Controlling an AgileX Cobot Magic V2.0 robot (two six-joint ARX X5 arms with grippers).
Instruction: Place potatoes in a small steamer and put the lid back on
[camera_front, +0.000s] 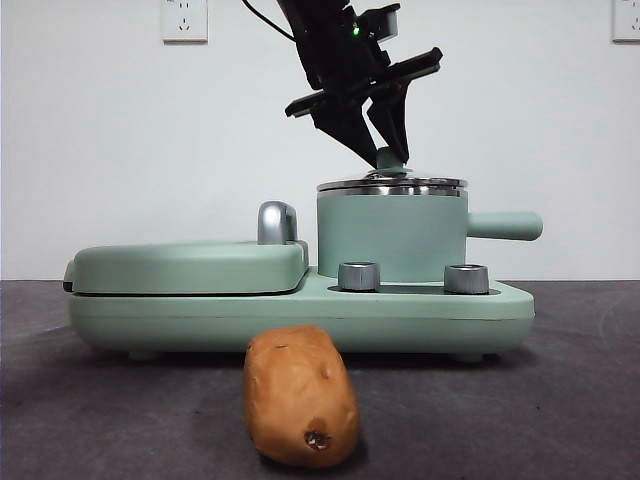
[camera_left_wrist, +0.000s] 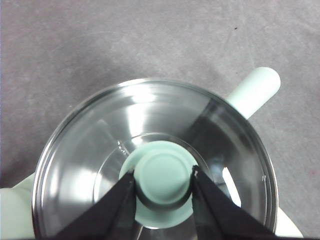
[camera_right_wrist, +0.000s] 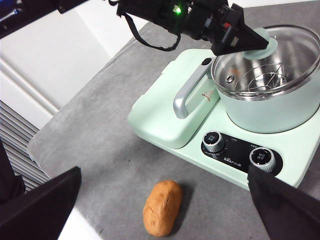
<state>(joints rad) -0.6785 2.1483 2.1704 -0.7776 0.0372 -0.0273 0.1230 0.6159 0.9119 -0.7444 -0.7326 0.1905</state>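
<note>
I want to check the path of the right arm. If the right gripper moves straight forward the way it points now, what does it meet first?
Most likely the green cooker or the left arm over it: the path passes above the potato that lies about midway between the open right gripper's jaws. Depth is unclear, so it could reach either one first.

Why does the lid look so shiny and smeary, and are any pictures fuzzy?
Left wrist view: the glass lid shows white glare streaks, and the left gripper at its knob casts a dark band. Front view: the near potato looks slightly soft. Right wrist view: the right gripper jaws blur at the bottom corners.
</note>
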